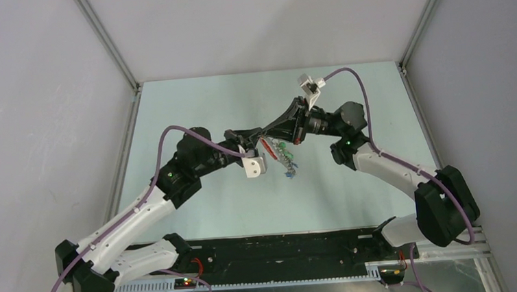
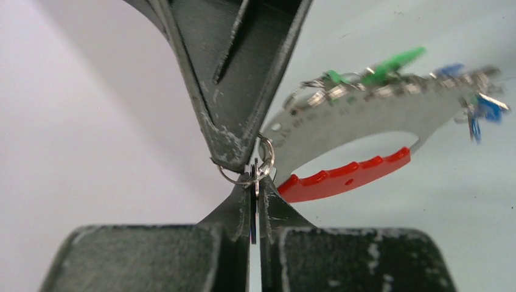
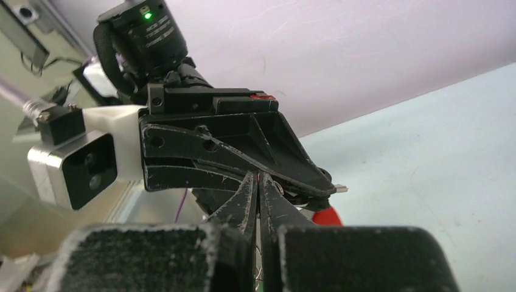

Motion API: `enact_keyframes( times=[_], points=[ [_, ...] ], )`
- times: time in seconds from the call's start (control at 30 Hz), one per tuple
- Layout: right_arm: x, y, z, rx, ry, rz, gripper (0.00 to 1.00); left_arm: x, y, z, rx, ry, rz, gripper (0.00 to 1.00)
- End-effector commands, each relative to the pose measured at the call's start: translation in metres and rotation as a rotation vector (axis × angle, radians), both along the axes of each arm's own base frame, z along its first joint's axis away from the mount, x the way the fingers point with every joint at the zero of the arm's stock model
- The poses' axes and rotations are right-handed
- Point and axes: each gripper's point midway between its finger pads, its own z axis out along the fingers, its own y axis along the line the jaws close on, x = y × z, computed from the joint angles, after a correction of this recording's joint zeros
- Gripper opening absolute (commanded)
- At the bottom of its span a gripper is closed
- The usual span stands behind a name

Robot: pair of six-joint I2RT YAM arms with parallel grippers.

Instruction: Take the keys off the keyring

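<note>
1. Left wrist view, counted: one keyring (image 2: pixel 347 176), a red scalloped grip closing a silver arc. Keys (image 2: pixel 389 85) strung along that arc, too blurred to number. Two green tags (image 2: pixel 392 61), at least two blue tags (image 2: pixel 487 112), and two small split rings (image 2: pixel 266 152) at the arc's near end.
2. Left gripper (image 2: pixel 255 187) pressed fully together, with a thin metal strip (image 2: pixel 253 213) seen edge-on between its fingers and the split rings right at its tip.
3. Right gripper (image 3: pixel 258 182) closed tight as well, coming in from the opposite side, tip to tip with the left. Touching the split rings; any hold on them impossible to tell.
4. Keyring up in the air above the middle of the table (image 1: pixel 212 204), just beside both tips, on the side of the near edge.
</note>
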Motion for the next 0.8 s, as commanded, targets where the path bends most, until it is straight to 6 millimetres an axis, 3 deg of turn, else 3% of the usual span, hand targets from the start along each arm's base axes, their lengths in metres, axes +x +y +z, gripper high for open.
enact_keyframes(
  times=[0.0, 0.23, 0.47, 0.77],
  points=[
    [-0.002, 0.005, 0.029, 0.135, 0.043, -0.154, 0.00, -0.009, -0.008, 0.008, -0.032, 0.008, -0.051, 0.00],
    [0.013, 0.005, 0.035, 0.303, 0.191, -0.324, 0.00, -0.019, -0.011, 0.000, -0.041, 0.044, -0.095, 0.00],
    [0.029, -0.008, 0.039, 0.438, 0.267, -0.461, 0.00, -0.023, -0.011, 0.000, -0.058, 0.065, -0.109, 0.00],
    [0.025, -0.007, 0.026, 0.439, 0.275, -0.476, 0.00, -0.027, -0.007, 0.010, -0.091, 0.049, -0.105, 0.00]
  ],
)
